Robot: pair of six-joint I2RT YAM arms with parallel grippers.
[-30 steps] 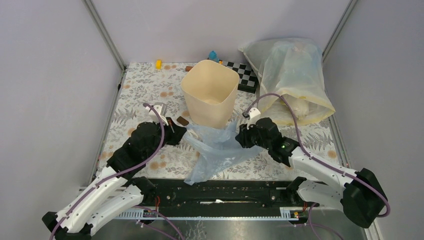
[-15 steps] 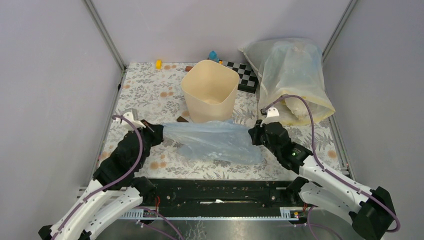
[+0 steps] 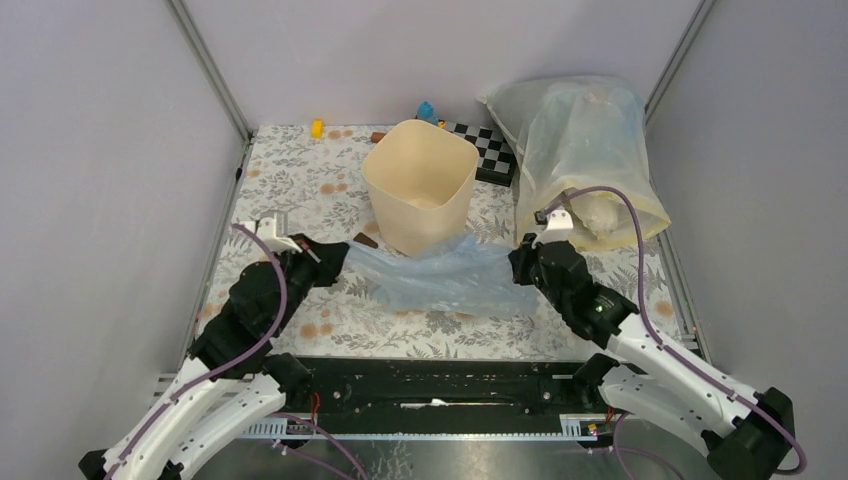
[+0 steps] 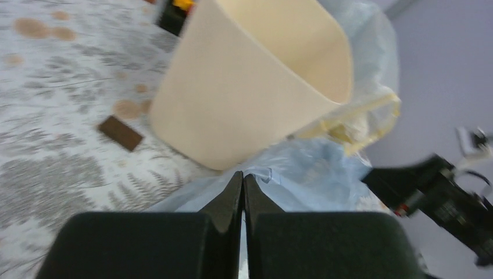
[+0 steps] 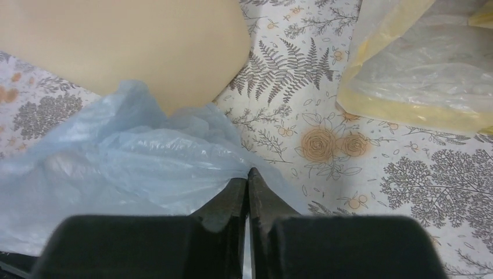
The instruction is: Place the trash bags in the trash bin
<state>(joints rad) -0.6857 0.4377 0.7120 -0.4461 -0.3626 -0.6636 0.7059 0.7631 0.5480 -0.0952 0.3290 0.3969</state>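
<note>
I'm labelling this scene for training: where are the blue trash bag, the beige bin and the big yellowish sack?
blue trash bag (image 3: 440, 282): top view, its crinkled middle.
beige bin (image 3: 415, 230): top view, its front wall.
yellowish sack (image 3: 590, 130): top view, its upper side.

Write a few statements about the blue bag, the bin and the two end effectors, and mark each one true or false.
1. The blue bag lies inside the bin. False: it is outside, stretched in front of the bin.
2. The left end effector is shut on the blue bag. True.
3. The right end effector is open and empty. False: it is shut on the bag's other end.
4. The bin stands upright. True.
</note>
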